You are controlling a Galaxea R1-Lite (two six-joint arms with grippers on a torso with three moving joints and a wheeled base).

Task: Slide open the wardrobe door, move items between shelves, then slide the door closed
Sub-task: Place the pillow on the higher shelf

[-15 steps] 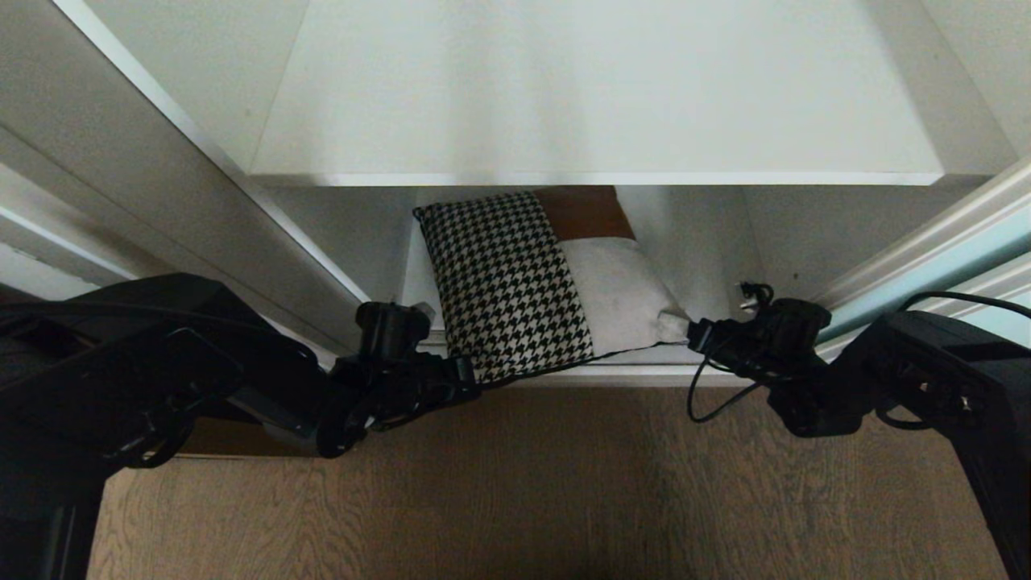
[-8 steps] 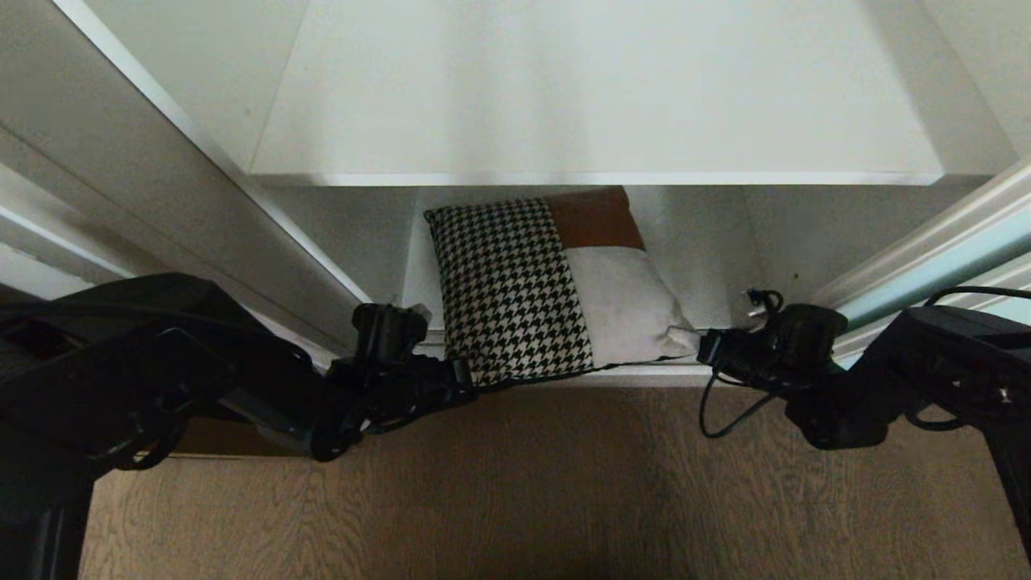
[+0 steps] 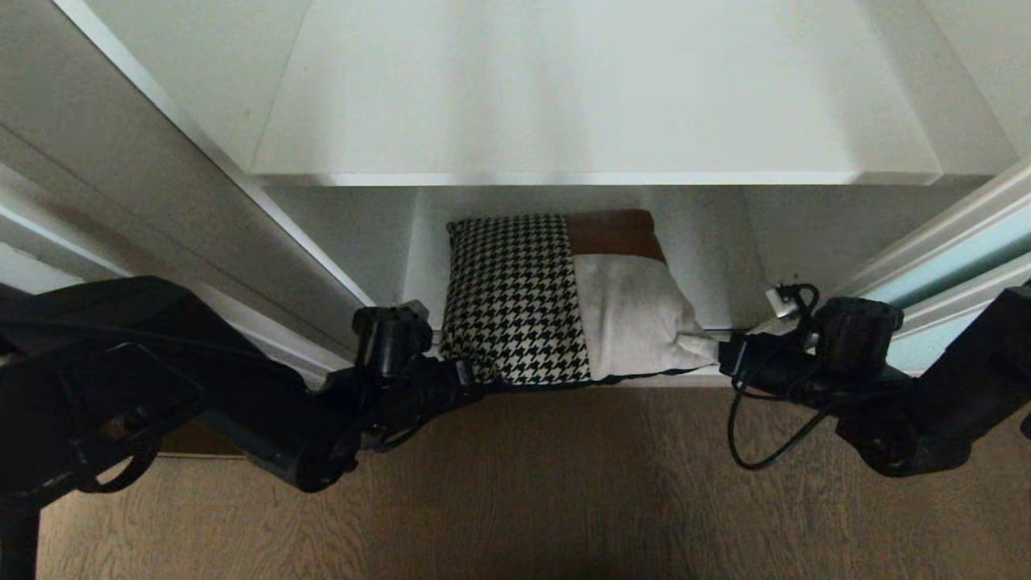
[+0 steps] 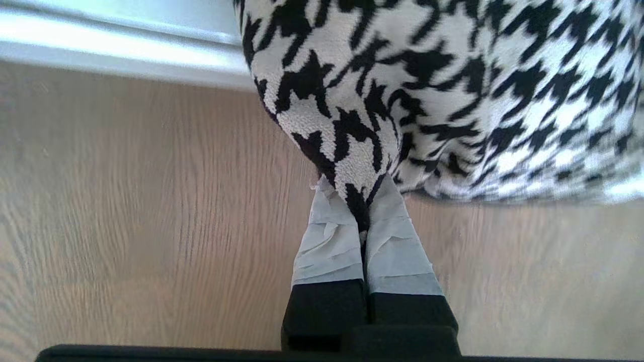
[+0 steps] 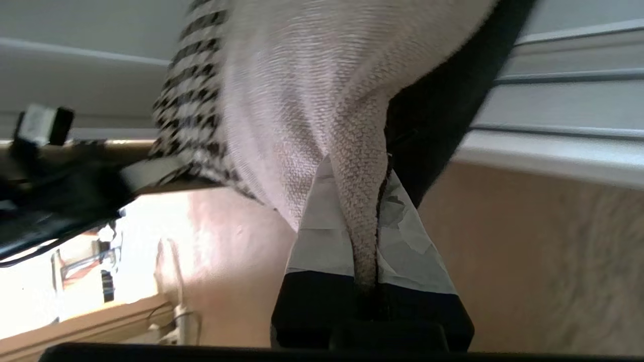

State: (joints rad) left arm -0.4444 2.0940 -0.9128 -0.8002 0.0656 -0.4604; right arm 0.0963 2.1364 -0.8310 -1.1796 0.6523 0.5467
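I have the cushion (image 3: 564, 302) by both near corners. My left gripper (image 3: 475, 387), low and left of centre in the head view, has its jaws pinched tight on the houndstooth corner; the left wrist view shows the taped fingers (image 4: 329, 246) pressed together with only a fold of patterned cloth between them. My right gripper (image 3: 721, 354), at the right of the frame, is closed not quite as far on the cream corner, which runs as a thin twisted tail between its pads (image 5: 327, 236).

The cushion lies in the middle of the frame on the bottom shelf (image 3: 717, 290), under the front edge of the upper shelf (image 3: 596, 179), with its near edge overhanging the lip above the wooden floor (image 3: 564, 483). Its far edge (the brown patch end) reaches back into the compartment.

What matters for the lift, as I judge it: the edge I hold runs left to right across the frame, from one set of jaws to the other, and the body of the cushion lies beyond that edge, away from me. Neither arm is nearer; each sits at its own corner, so the pull should be even. The bare upper shelf lies above and behind, so I expect to draw the cushion out towards me before raising it past that front edge. The door (image 3: 958, 250) stands slid aside at the right edge.
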